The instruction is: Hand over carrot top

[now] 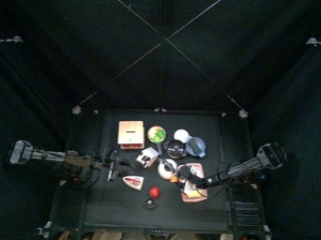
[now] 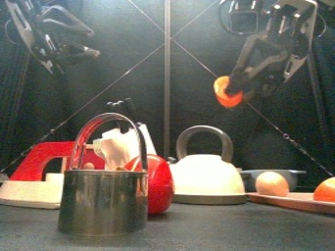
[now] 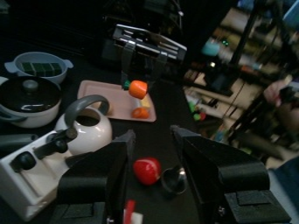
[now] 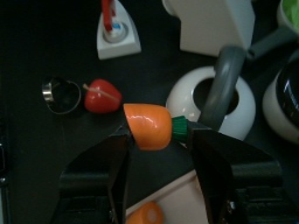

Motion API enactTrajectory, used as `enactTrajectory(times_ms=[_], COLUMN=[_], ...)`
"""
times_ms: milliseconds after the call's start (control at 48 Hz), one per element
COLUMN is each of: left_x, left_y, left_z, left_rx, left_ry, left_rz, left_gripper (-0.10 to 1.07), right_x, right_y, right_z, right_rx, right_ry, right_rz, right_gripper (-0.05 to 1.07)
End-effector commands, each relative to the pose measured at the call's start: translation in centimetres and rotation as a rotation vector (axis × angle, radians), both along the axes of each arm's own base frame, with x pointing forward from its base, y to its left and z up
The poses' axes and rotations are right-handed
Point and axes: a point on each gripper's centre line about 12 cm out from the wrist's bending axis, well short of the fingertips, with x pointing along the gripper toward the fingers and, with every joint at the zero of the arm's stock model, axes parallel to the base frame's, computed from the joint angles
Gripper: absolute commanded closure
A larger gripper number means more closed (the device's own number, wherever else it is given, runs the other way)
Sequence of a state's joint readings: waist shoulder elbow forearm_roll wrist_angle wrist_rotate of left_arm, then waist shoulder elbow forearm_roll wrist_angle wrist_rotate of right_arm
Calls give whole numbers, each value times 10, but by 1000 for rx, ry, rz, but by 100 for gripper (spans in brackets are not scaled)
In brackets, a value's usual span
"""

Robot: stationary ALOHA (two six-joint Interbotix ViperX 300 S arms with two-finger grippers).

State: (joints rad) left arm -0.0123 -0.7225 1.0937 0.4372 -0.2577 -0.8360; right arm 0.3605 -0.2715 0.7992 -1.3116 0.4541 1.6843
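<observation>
The carrot top [image 4: 153,125], a stubby orange piece with a green stem end, sits pinched between the jaws of my right gripper [image 4: 160,131]. In the front view the carrot top [image 2: 228,91] hangs high above the table at the right, under the right gripper [image 2: 244,80]. The left wrist view shows the carrot top [image 3: 138,87] across the table, apart from my left gripper [image 3: 152,147]. That gripper stands open with nothing between its jaws and hovers at the table's left [image 1: 123,170].
Below the carrot top stand a white kettle [image 4: 216,107] with a grey handle, a red toy fruit [image 4: 103,96] and a metal cup [image 2: 105,201]. A pink tray [image 3: 107,94] holds another orange piece [image 3: 142,112]. A pot [image 3: 26,98] and a bowl [image 3: 38,66] are behind.
</observation>
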Motion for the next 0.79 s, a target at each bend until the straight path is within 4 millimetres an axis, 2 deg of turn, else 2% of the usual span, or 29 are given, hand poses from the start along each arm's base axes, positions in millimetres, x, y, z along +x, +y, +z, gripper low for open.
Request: enactTrajectory(times_ms=[0, 188, 438, 562, 771], left_x=[3, 2, 4, 7, 20], left_y=[2, 5, 3, 2, -3], left_z=[10, 10, 10, 12, 16], left_rx=[-130, -241, -216, -181, -143], left_ry=[-42, -58, -58, -65, -91], left_rz=[33, 70, 55, 40, 5], left_gripper=[19, 18, 17, 15, 4], right_x=[6, 17, 33, 41, 52], right_y=[-2, -23, -44, -48, -46], right_z=[23, 28, 42, 48, 49], right_rx=[-79, -244, -371, -385, -419], right_ry=[-86, -127, -171, -185, -190], right_rz=[48, 74, 71, 56, 54], right_gripper=[31, 31, 31, 31, 31])
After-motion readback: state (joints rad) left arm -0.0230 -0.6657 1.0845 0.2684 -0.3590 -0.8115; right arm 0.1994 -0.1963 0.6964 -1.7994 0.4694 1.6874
